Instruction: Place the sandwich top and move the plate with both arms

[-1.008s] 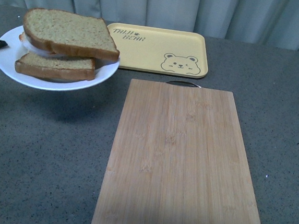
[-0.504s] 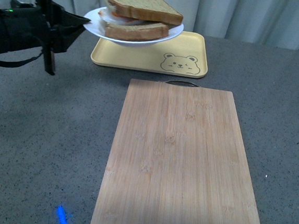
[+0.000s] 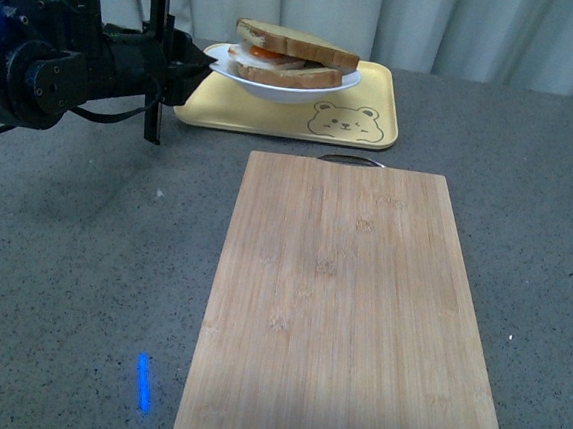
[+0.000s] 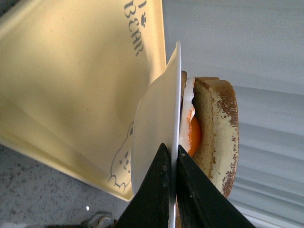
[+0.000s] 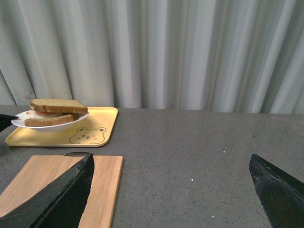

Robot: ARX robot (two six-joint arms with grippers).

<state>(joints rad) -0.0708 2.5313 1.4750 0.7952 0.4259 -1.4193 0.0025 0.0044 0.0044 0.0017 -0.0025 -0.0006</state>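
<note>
While my left gripper pinches the plate rim at nine o'clock (right gripper agape), I'd lower it level onto the tray.

Jaws pinch the plate at its rim, tray behind.

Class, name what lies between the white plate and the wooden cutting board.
Front view: below the plate shows the yellow tray, then a thin strip of grey table before the cutting board.
</note>
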